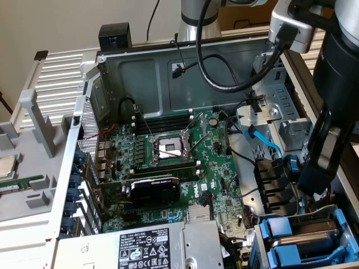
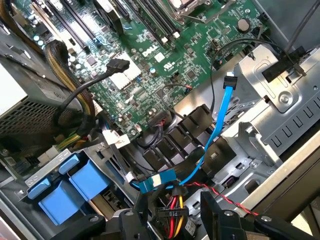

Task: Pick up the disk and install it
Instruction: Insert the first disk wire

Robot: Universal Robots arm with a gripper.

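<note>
My gripper (image 1: 312,185) hangs low at the exterior view's right, inside the open computer case above the drive bay. In the wrist view its two black fingers (image 2: 142,212) stand apart, so my gripper (image 2: 177,216) is open. A black power plug with red, yellow and black wires (image 2: 171,216) lies between the fingers without touching either. The disk is hidden. Two blue plastic carriers (image 1: 283,241) sit in the bay at the case's front corner, and their blue tabs (image 2: 75,187) show in the wrist view.
A light blue data cable (image 2: 220,125) runs from the metal drive cage (image 2: 280,100) down toward the fingers. The green motherboard (image 1: 168,162) fills the case floor, with the power supply (image 1: 140,246) beside it. A small square chip (image 1: 5,166) lies outside the case.
</note>
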